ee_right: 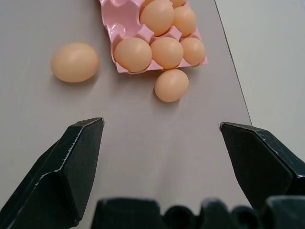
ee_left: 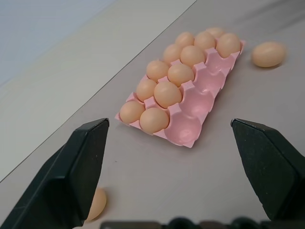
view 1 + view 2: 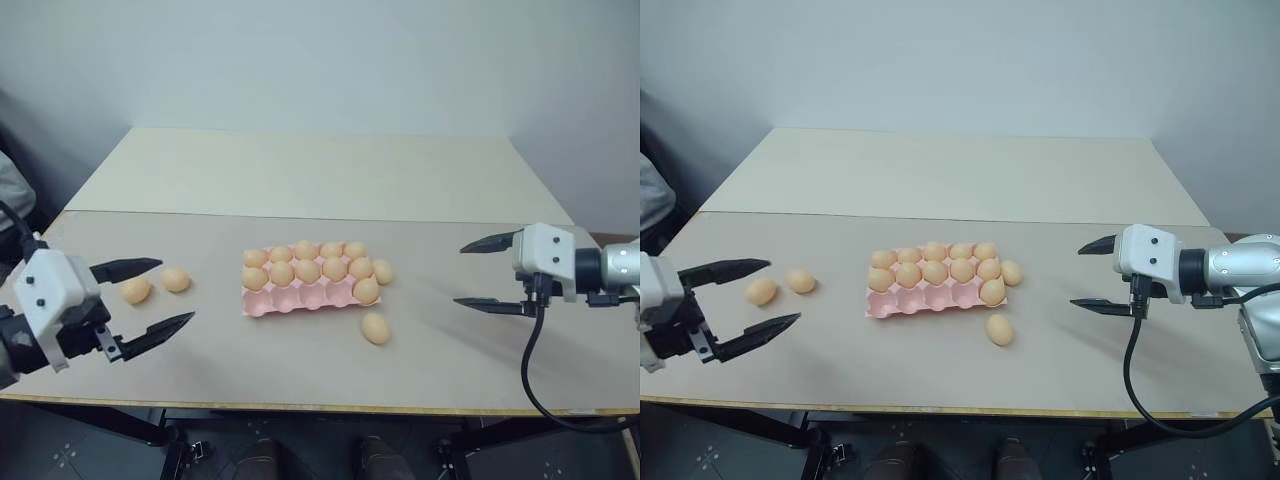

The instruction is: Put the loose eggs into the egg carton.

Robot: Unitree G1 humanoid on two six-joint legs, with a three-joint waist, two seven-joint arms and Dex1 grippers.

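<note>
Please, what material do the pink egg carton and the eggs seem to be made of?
The egg carton: probably thin molded plastic, since the smooth cups show a soft sheen; pulp would look rougher. The eggs: smooth, matte, evenly pale orange shells; whether real or plastic, the look leaves open.

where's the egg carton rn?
The egg carton sits mid-table between the two open grippers, its near row mostly empty. Two loose eggs lie to its left, one egg just off its near right corner and another against its right edge.
</note>
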